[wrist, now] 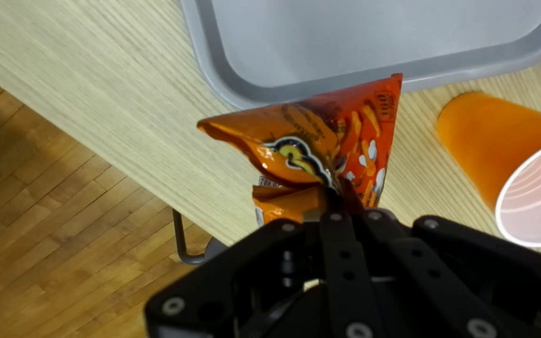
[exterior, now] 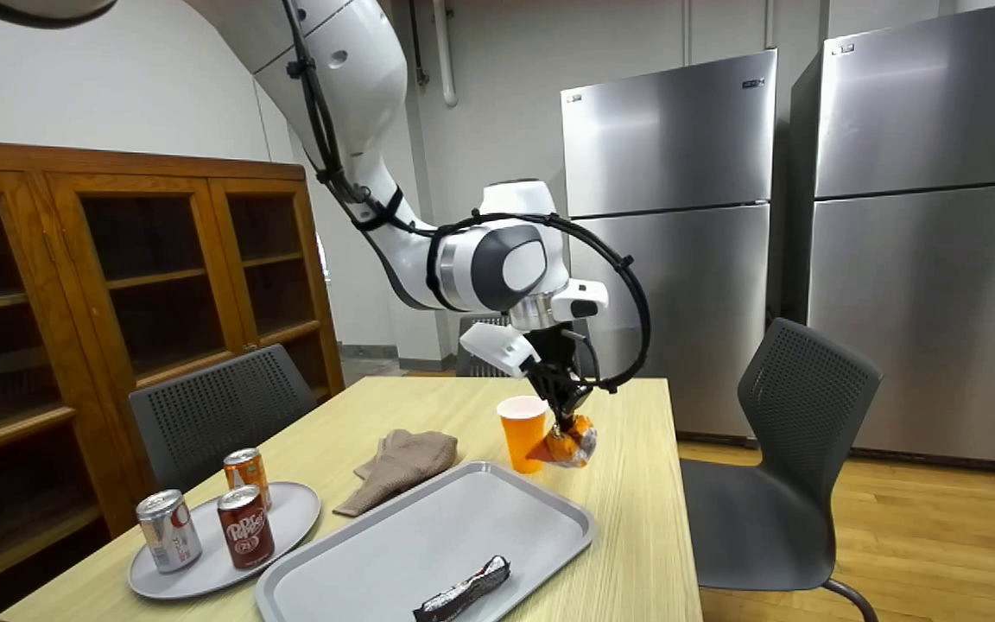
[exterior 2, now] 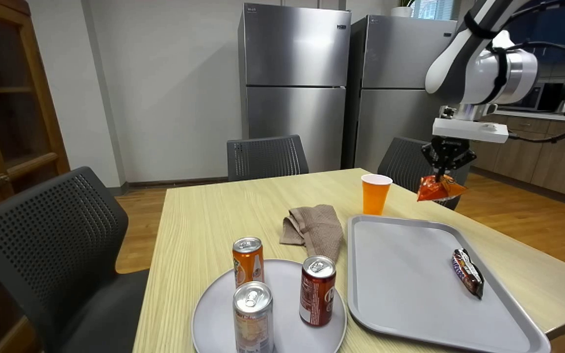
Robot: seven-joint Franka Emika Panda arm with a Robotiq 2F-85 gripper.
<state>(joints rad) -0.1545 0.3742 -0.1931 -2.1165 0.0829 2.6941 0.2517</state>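
A glossy orange and red bag (wrist: 320, 136) hangs crumpled from the tool (exterior 2: 439, 175).

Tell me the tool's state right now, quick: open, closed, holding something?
Tool: closed, holding an orange-and-red snack bag above the table.

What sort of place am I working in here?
Likely a break room or shared kitchen: two stainless-steel refrigerators, a counter over wood-toned cabinets, and chairs around a table.
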